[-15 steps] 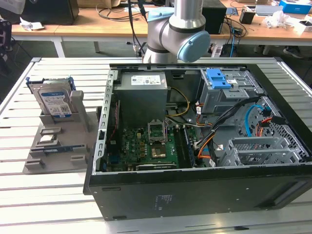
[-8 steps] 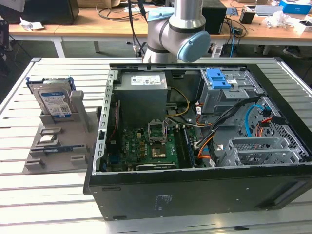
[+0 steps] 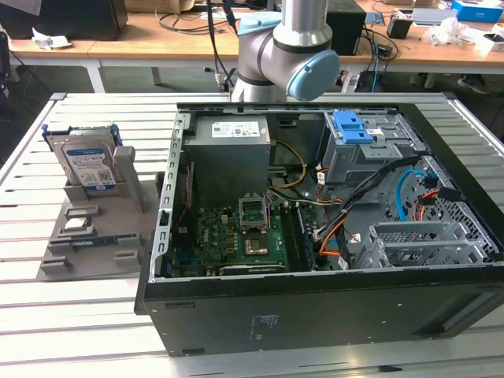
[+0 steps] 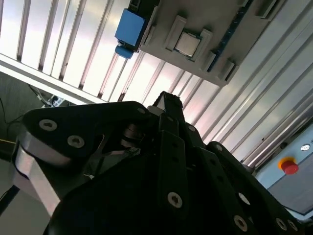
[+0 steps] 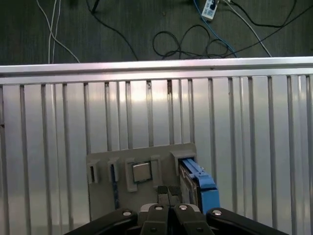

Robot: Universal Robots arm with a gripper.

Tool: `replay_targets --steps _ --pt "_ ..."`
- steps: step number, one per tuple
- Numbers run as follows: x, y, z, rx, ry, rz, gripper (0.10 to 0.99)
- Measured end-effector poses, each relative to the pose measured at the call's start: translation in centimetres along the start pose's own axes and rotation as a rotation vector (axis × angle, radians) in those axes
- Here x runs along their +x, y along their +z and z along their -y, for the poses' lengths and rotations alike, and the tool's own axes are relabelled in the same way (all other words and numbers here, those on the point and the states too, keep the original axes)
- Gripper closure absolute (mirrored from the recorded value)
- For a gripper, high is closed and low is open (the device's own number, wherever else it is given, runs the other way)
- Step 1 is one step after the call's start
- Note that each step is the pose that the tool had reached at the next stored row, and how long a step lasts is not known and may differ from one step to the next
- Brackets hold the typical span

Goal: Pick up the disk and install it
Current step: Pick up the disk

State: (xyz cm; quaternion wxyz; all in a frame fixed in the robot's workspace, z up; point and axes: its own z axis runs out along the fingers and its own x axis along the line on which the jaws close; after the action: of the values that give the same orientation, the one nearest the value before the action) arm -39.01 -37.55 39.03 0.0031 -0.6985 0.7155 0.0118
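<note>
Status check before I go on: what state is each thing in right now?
disk: standing upright in the grey holder, not gripped.
tool: shut, empty, apart from the disk.
computer case: on its side, panel off, interior exposed.
chip: seated in a holder pocket.
blue caddy: in the grey holder, on the disk.

The exterior view looks down obliquely, at middling range, over the computer case and slatted surface. Both wrist views peer past the gripper and share the grey fixture below it, which stands at the exterior frame's left.
</note>
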Motion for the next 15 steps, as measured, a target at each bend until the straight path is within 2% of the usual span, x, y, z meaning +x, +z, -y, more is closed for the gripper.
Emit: replay_targets --steps 4,11,13,14,15 --pt "0.00 0.00 0.00 -0.001 -0.071 -0.0008 0.980" --pt "0.00 0.00 0.01 -0.001 -0.073 -0.0009 0.973" --pt "0.00 0.00 0.01 -0.001 -0.073 -0.0009 0.851" --pt "0.00 0.00 0.02 -0.001 -0.073 -0.0009 0.851" --pt "0.00 0.00 0.02 -0.001 -0.073 -0.0009 0.792"
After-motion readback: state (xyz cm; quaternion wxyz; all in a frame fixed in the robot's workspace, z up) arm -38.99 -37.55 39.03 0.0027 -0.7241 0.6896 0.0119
